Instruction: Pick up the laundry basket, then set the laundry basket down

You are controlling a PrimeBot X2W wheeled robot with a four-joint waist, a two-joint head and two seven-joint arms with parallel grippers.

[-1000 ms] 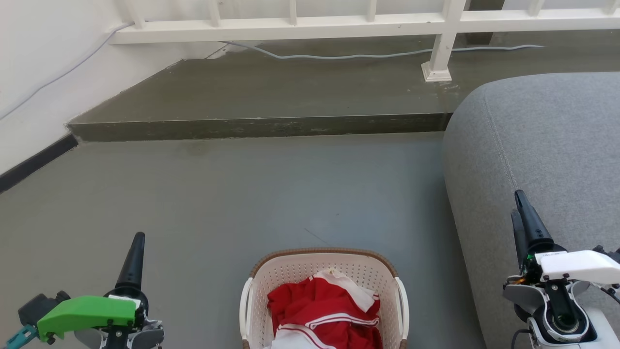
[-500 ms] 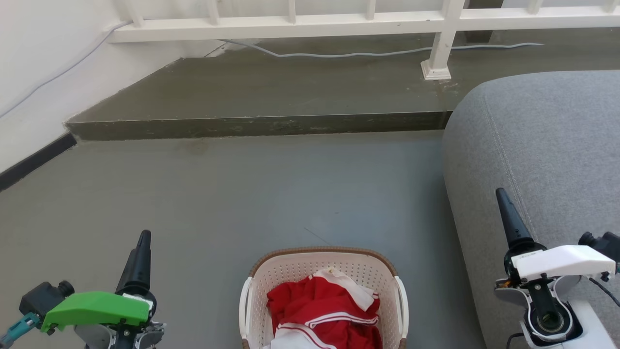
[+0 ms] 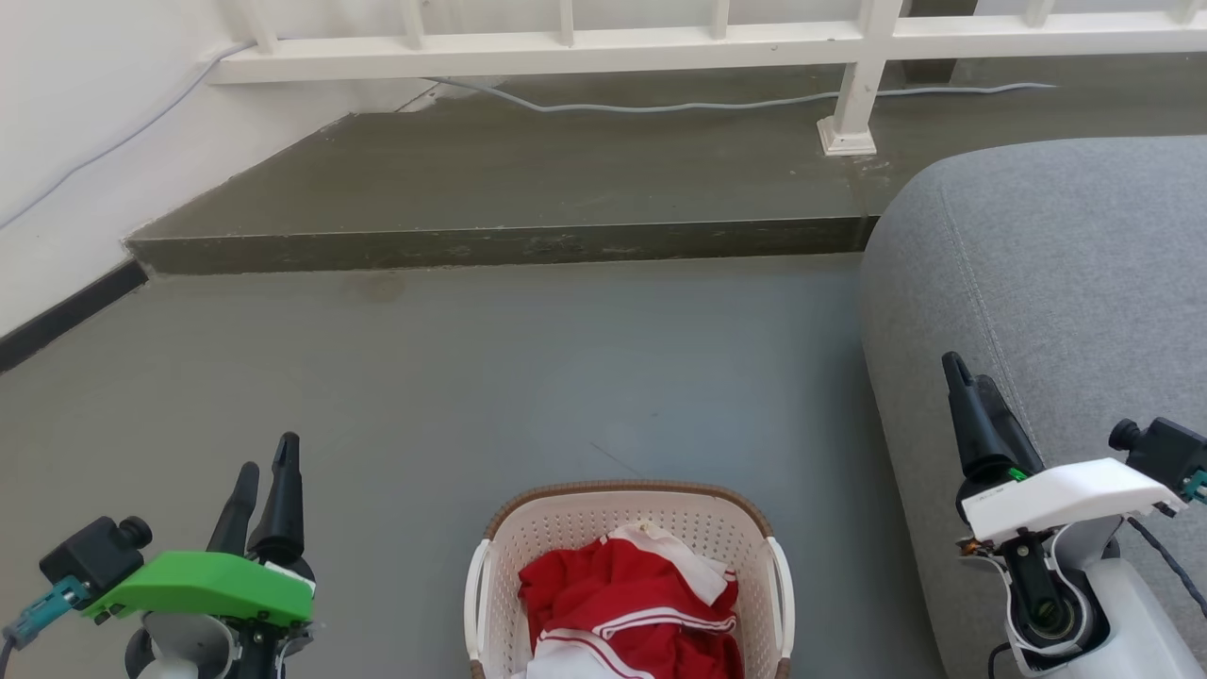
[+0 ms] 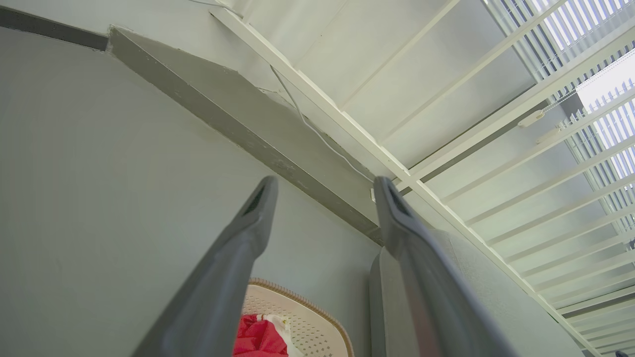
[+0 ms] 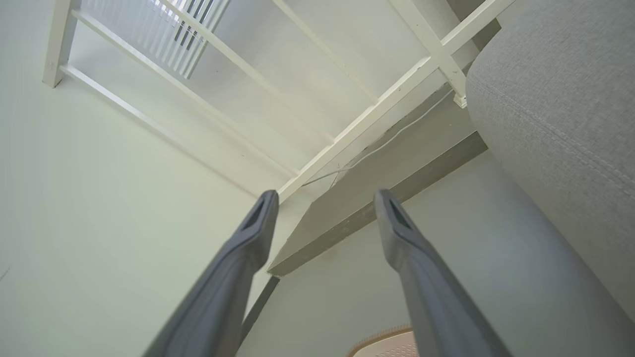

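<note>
**On the grey floor [image 3: 453, 377]: laundry basket [image 3: 627, 491], untouched on either side**

Far left in the head view: pale wall [image 3: 57, 132], black skirting [image 3: 66, 316] along its foot.

Lower left: left gripper [image 3: 267, 455] under a green cover [image 3: 203, 587], with a black camera module [image 3: 94, 556] on its outer side. 2 long dark fingers pointing up the view. Spread wide in the left wrist view, with nothing between them. Low in that view, between the fingers, part of the basket and its red contents. Well apart from the basket's left handle [image 3: 476, 589].

Bottom centre: laundry basket upright on the floor, its near end cut off by the lower edge. Cream perforated walls, brown woven-look rim, 1 white handle on each side. Inside, a crumpled red garment [image 3: 627, 604] with white trim, lying below the rim.

Beyond the basket: bare floor up to a raised concrete step [image 3: 528, 170]. Pale cable [image 3: 660, 107] lying along the top of it. White railing [image 3: 566, 45] behind, with 1 post [image 3: 853, 104] footed on the step.

Right of the basket: grey fabric sofa [image 3: 1056, 264], its rounded side near the right handle [image 3: 785, 589] but apart from it.

Lower right: right gripper [image 3: 968, 370] under a white cover [image 3: 1066, 490], seen against the sofa, fingers pointing up the view. Parted in the right wrist view and gripping nothing. At that view's bottom edge, a sliver of the basket's brown rim.
</note>
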